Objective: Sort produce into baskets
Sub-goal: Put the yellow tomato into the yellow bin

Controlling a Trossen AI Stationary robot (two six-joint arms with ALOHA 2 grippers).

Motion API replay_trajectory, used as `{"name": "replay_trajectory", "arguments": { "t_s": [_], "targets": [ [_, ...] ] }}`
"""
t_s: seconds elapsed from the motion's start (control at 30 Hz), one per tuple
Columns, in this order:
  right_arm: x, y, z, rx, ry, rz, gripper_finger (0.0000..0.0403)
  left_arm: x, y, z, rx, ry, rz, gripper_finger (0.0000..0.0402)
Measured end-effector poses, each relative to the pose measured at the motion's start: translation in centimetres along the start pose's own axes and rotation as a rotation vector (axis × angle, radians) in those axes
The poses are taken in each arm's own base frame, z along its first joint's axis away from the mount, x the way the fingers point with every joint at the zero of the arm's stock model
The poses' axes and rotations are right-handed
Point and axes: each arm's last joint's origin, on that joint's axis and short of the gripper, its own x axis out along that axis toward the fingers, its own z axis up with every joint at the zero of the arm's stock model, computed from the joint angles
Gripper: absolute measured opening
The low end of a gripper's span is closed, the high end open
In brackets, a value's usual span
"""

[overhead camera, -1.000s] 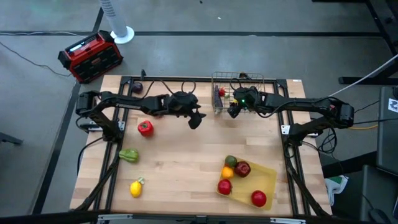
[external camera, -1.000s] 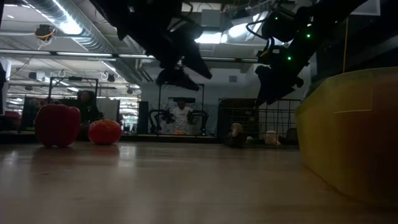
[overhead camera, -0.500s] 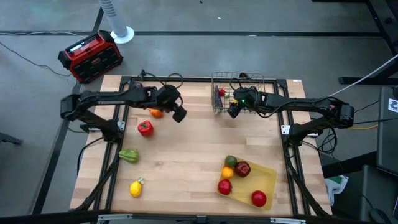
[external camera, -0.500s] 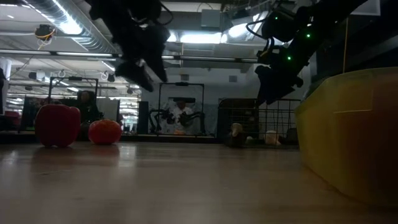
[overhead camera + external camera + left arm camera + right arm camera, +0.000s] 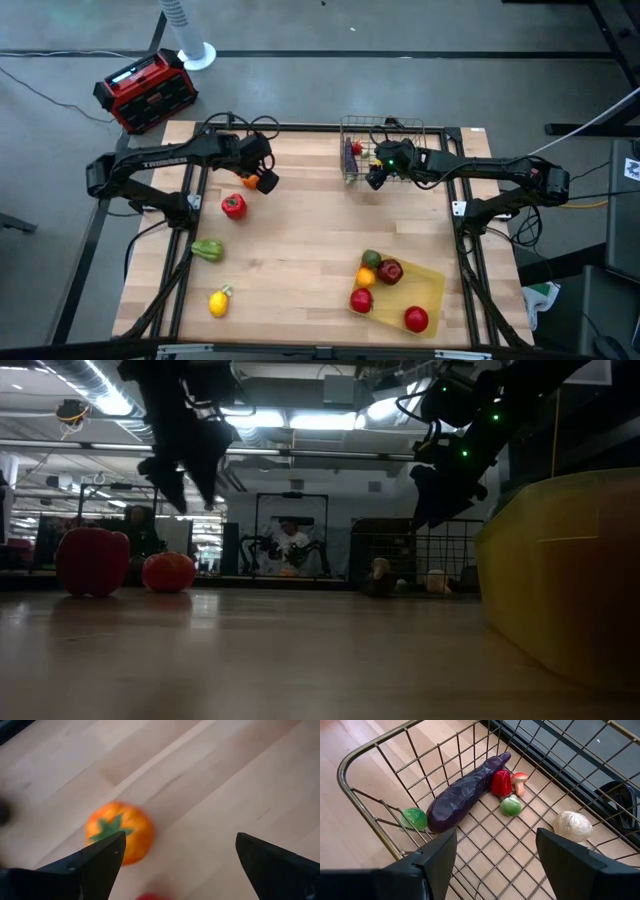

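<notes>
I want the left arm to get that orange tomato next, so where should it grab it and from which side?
Grip the orange tomato across its round middle, coming straight down from above. It sits alone on bare table, green stem up, and the open left gripper already hangs over it.

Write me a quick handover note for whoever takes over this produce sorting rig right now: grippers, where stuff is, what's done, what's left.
Left gripper: open, empty, above the orange tomato-like piece near the table's far left.
Right gripper: open, empty, hanging over the wire basket.
Done: basket holds the purple eggplant, a small red piece, a mushroom, two green pieces and a pale round one. Yellow tray has two red apples, with a third red one, an orange one and a green one at its left edge.
Left on the table: the orange piece, red pepper, green pepper, lemon.
</notes>
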Motion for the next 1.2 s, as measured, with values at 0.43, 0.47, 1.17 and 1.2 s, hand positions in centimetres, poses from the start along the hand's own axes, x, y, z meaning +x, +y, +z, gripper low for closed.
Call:
{"name": "replay_trajectory", "arguments": {
  "t_s": [0.43,0.47,1.17,1.2],
  "targets": [
    [0.0,0.0,0.0,0.000,0.000,0.000,0.0269,0.3,2.0,0.4,0.027,0.036,0.080,0.0370],
    [0.0,0.0,0.0,0.000,0.000,0.000,0.0269,0.3,2.2,0.6,0.015,0.029,0.082,0.0370],
    [0.0,0.0,0.0,0.001,0.000,0.000,0.0269,4.9,3.5,1.7,0.175,0.221,0.113,0.0370],
    [0.0,0.0,0.0,0.000,0.000,0.001,0.0269,4.9,3.5,1.7,0.168,0.226,0.116,0.0370]
  ]
}}
